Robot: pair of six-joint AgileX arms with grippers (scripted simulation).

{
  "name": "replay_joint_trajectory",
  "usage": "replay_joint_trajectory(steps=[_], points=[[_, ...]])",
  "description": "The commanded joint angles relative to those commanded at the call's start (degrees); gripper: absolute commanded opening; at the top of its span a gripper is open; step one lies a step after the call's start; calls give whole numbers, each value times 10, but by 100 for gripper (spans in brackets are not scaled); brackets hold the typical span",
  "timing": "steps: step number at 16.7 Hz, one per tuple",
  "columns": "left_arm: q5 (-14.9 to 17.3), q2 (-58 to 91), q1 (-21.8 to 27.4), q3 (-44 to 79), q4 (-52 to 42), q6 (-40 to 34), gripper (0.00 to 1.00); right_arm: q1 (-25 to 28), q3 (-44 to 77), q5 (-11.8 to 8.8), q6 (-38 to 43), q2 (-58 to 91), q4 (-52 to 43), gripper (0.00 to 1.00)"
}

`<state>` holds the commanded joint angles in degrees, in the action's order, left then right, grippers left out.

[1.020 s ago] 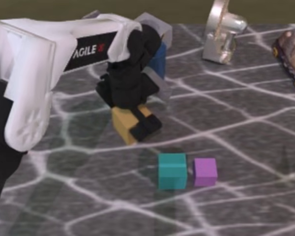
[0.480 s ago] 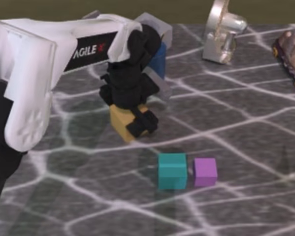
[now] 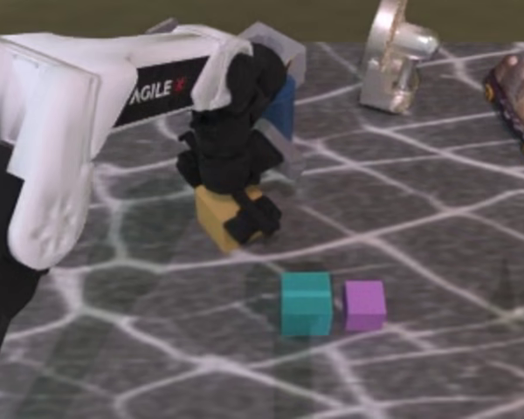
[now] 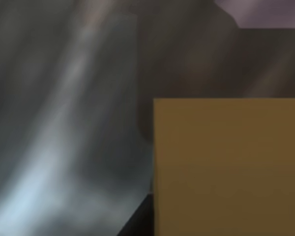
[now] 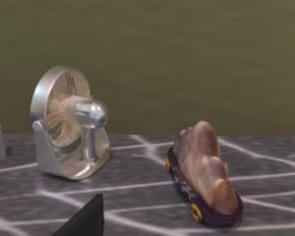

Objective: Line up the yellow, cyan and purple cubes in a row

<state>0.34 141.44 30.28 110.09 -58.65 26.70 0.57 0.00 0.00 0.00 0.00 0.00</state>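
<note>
While the left tool [image 3: 236, 205] is positioned at the yellow cube [image 3: 217, 218], its fingers are seen on either side of that cube and are closed against it. The yellow cube is located on the desk [image 3: 419, 218], left of centre, apart from the other two cubes. The cyan cube [image 3: 306, 303] and the purple cube [image 3: 365, 305] are set side by side nearer the front edge, with the purple one to the right. A grey block [image 3: 275, 48] and a blue cup [image 3: 281, 109] are partly hidden behind the left arm. A silver fan [image 5: 69, 125] and a skate-like toy [image 5: 204, 174] are shown at the far right. The right tool is not seen from above.
</note>
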Motion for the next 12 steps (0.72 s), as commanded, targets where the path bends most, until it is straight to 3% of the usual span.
replay_joint_trajectory(steps=[4, 12], points=[[2, -9, -1, 10, -12, 0, 0, 0, 0, 0, 0, 0, 0, 100], [1, -41, -12, 98, -136, -1, 0, 0, 0, 0, 0, 0, 0, 100]])
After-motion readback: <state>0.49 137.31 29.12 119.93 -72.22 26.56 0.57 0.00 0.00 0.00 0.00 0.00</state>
